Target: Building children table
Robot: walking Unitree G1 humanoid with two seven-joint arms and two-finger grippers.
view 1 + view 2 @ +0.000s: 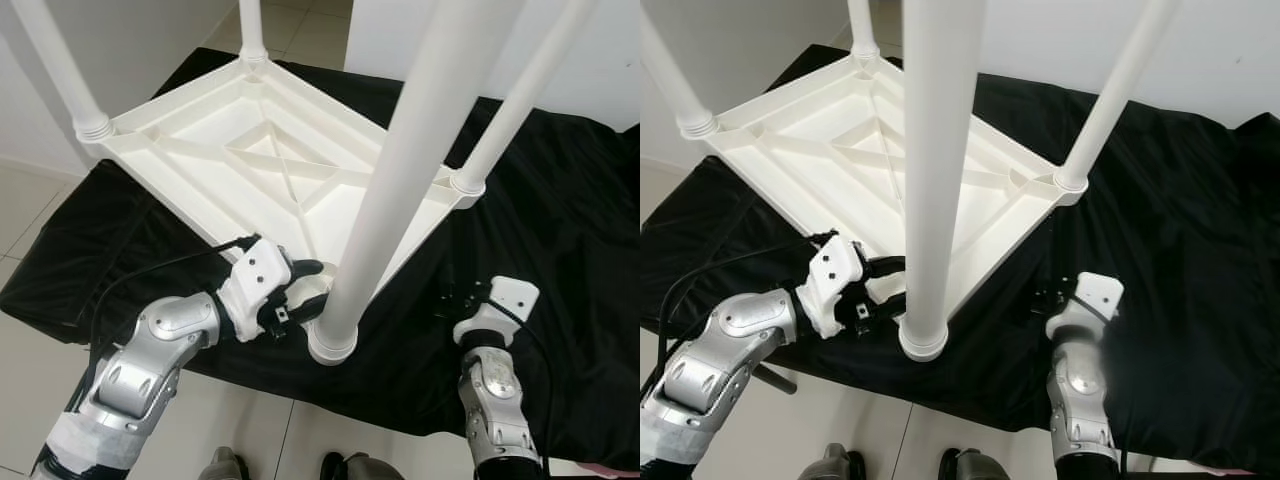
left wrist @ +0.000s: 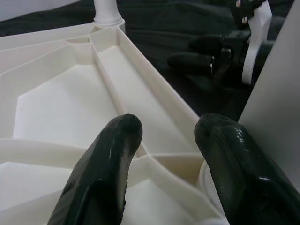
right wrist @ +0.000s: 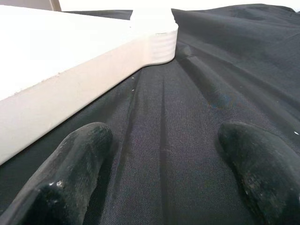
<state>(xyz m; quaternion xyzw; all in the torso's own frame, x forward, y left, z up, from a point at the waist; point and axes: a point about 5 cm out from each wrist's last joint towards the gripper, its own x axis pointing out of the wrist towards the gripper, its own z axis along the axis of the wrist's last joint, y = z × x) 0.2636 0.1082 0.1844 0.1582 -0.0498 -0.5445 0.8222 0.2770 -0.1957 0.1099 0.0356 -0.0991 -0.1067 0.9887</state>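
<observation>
A white plastic children's table lies upside down on a black cloth, its ribbed underside facing up. White legs stand up from its corners; the near leg ends in a collar at the near corner. My left gripper is open right beside that collar, its fingers spread over the corner ribs and touching nothing that I can see. My right gripper rests open low over the cloth, just right of the near corner, with the table's edge beside its fingers.
The black cloth drapes over a low platform whose front edge runs just before my arms. Pale tiled floor lies at the left and in front. A white wall stands behind. The near leg leans across the view.
</observation>
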